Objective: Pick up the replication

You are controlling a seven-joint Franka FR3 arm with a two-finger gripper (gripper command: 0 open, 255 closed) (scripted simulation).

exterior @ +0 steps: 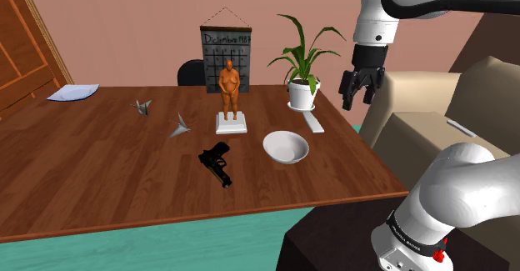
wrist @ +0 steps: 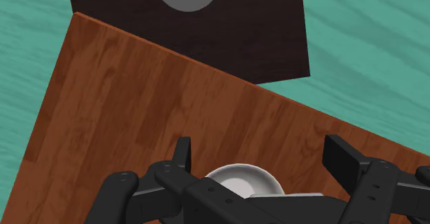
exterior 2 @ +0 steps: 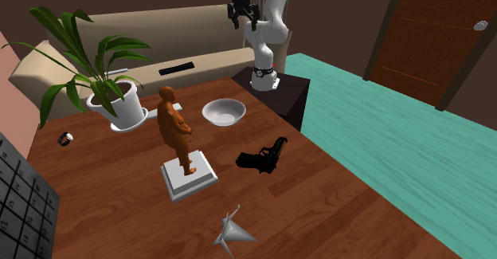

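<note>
An orange figure of a standing man (exterior: 229,84) (exterior 2: 176,128) rises upright from a white square base mid-table. A black pistol (exterior: 217,163) (exterior 2: 263,155) lies flat in front of it, and a white bowl (exterior: 286,147) (exterior 2: 224,111) (wrist: 242,179) sits nearby. My black gripper (exterior: 360,91) (exterior 2: 243,16) (wrist: 262,158) hangs high above the table's edge on the stand's side, well away from the figure. Its fingers stand apart, open, with nothing between them. In the wrist view the bowl lies below the gripper.
A potted plant (exterior: 302,65) (exterior 2: 107,74) and a dark calendar (exterior: 225,54) stand behind the figure. Two grey folded-paper shapes (exterior: 180,128) (exterior 2: 232,232) and a white sheet (exterior: 72,92) lie on the wooden table (exterior: 100,178). A beige sofa (exterior: 433,111) flanks the dark stand (wrist: 227,36).
</note>
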